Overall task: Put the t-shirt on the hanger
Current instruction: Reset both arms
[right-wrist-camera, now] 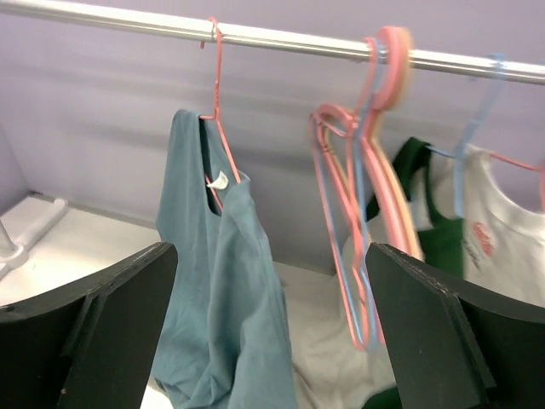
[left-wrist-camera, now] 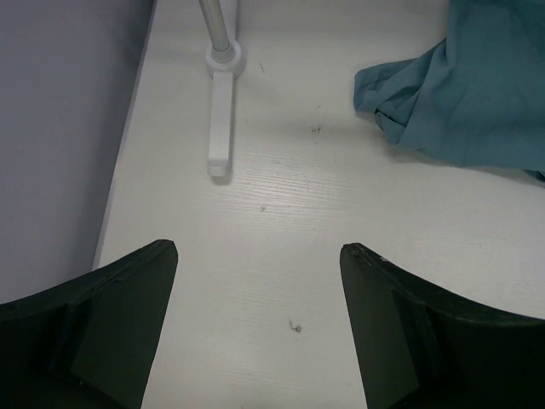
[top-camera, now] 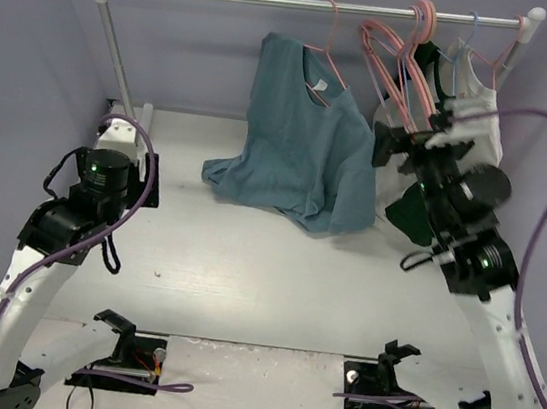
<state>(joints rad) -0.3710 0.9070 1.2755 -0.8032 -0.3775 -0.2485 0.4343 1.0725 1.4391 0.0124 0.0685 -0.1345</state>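
The teal-blue t-shirt [top-camera: 302, 138] hangs on a thin pink hanger [top-camera: 332, 46] hooked over the rail; its lower part bunches on the table. In the right wrist view the t-shirt [right-wrist-camera: 221, 290] hangs from the pink hanger [right-wrist-camera: 218, 111], a white label at the neck. My right gripper [top-camera: 390, 144] is raised to the right of the shirt, open and empty [right-wrist-camera: 271, 256]. My left gripper [top-camera: 118, 255] is raised at the left, open and empty over bare table [left-wrist-camera: 258, 251]; the shirt's hem [left-wrist-camera: 460, 85] lies to its far right.
Several spare pink hangers [top-camera: 399, 55] and a pale blue hanger [right-wrist-camera: 473, 136] hang on the rail [top-camera: 280, 2]. A dark green garment [right-wrist-camera: 426, 213] and a white top [right-wrist-camera: 502, 247] hang at the right. The rail's post foot [left-wrist-camera: 223, 111] stands at the back left.
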